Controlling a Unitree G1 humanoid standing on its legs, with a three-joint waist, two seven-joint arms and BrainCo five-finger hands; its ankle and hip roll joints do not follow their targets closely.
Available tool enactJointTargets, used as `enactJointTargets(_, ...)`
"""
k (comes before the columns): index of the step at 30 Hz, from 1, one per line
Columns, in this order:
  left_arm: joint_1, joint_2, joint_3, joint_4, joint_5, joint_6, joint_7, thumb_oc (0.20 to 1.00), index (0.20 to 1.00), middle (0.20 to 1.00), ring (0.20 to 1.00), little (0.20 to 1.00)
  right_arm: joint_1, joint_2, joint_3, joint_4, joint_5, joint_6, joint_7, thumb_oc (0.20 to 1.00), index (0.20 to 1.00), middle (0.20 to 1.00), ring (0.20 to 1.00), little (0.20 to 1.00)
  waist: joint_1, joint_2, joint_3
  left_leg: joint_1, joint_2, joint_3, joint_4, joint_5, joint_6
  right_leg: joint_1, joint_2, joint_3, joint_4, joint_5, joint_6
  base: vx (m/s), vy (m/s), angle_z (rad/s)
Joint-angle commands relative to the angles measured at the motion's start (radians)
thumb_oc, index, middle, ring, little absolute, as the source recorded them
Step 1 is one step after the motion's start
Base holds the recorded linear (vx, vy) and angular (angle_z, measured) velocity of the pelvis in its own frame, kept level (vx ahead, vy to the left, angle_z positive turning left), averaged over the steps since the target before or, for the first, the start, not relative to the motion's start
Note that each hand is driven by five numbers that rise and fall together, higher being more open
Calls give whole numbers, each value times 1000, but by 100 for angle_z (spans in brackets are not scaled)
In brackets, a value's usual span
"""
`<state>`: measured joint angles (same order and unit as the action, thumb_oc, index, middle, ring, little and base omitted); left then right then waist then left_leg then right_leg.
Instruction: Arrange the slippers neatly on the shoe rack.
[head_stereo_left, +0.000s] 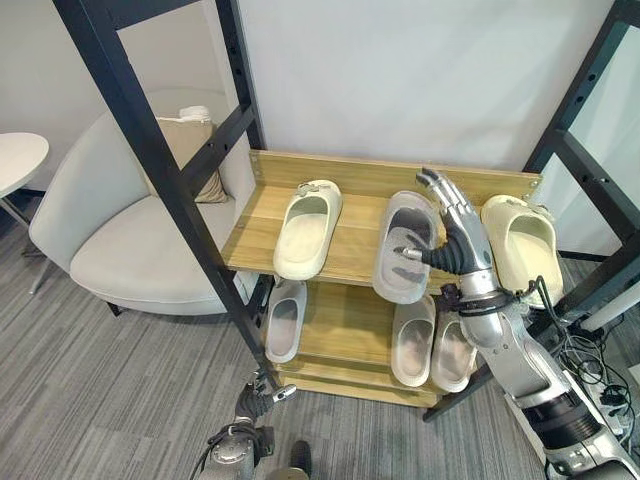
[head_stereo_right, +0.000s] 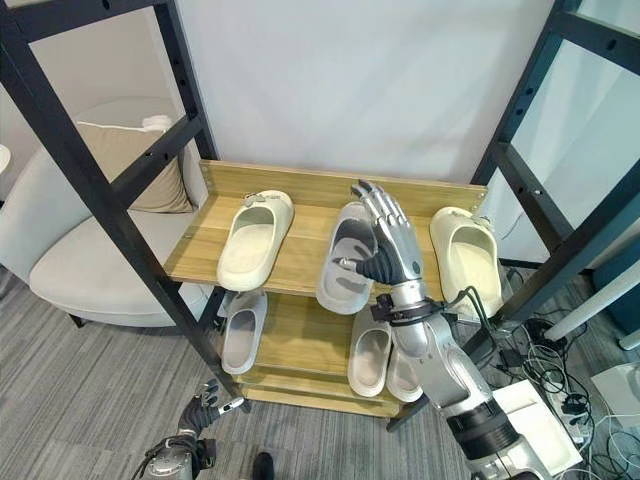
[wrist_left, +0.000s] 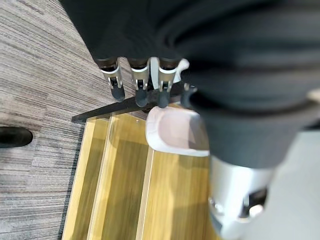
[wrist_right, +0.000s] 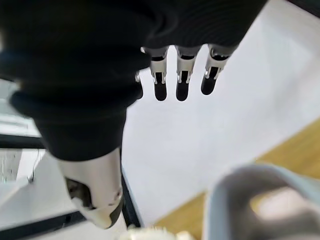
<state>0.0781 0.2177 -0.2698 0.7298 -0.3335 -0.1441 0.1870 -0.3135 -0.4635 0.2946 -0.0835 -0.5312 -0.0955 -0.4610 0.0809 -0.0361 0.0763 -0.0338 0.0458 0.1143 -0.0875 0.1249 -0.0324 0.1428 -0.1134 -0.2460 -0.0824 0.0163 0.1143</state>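
Your right hand (head_stereo_right: 385, 245) hovers over the top shelf of the shoe rack (head_stereo_left: 350, 172), fingers straight and spread, holding nothing, just above the grey slipper (head_stereo_left: 402, 245). That slipper lies skewed at the shelf's middle, its end hanging past the front edge. At nine o'clock from it sits a cream slipper (head_stereo_left: 308, 228); at three o'clock, another cream slipper (head_stereo_left: 523, 245). Three more grey ones rest on the lower shelf (head_stereo_left: 345, 320). You look to be at the straightening step: the next move calls for grasping the grey slipper. Your left hand (head_stereo_left: 262, 394) hangs low by the floor, fingers relaxed, empty. No readable writing shows.
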Motion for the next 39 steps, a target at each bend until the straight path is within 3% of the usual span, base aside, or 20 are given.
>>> enactJointTargets(1, -88, 22, -10, 29, 4, -33, -2, 1000, 1000, 1000, 1000, 1000, -76, 1, -55, 29, -16, 20, -43, 1000, 1000, 1000, 1000, 1000, 47, -11, 12, 101, 8, -43, 1, -115, -25, -35, -35, 8, 16, -4, 61, 35, 18, 8)
enactJointTargets(16, -78, 36, -40, 26, 2, -24, -23, 1000, 1000, 1000, 1000, 1000, -203, 22, -14, 394, 83, 81, -63, 1000, 1000, 1000, 1000, 1000, 109, -26, 24, 85, -2, -72, 1, -119, -23, -30, -38, -23, 4, 0, 65, 16, 8, 5)
enactJointTargets(18, -80, 39, -62, 30, -2, -27, -25, 1000, 1000, 1000, 1000, 1000, -263, 48, 12, 549, 148, 85, -75, 1000, 1000, 1000, 1000, 1000, 123, -27, 25, 81, -2, -76, 1, -118, -23, -31, -38, -26, 3, 0, 64, 15, 7, 2)
enactJointTargets(23, -106, 41, -91, 32, -20, -26, -18, 1000, 1000, 1000, 1000, 1000, -401, 52, 56, 710, 227, 111, -63, 1000, 1000, 1000, 1000, 1000, 135, -31, 40, 67, -2, -79, 5, -115, -24, -41, -37, -26, 3, 2, 62, 0, 0, 0)
enactJointTargets(25, -120, 34, -95, 39, -33, -21, -9, 1000, 1000, 1000, 1000, 1000, -435, 73, 61, 764, 275, 120, -54, 388, 388, 388, 388, 388, 131, -35, 43, 65, -2, -82, 5, -114, -24, -43, -36, -25, 2, 4, 61, 0, 0, 0)
enactJointTargets(26, -124, 30, -95, 39, -37, -18, -5, 1000, 1000, 1000, 1000, 1000, -439, 84, 62, 782, 299, 119, -48, 200, 200, 200, 200, 200, 129, -35, 42, 66, -2, -80, 5, -115, -24, -43, -36, -24, 3, 4, 60, 0, 0, 0)
enactJointTargets(39, -106, 24, -80, 34, -49, 8, 6, 1000, 1000, 1000, 1000, 1000, -410, 128, 71, 801, 439, 114, 21, 200, 200, 200, 200, 200, 95, -31, 28, 91, 2, -61, 0, -119, -26, -36, -35, -8, 0, 2, 57, 1, 4, -1)
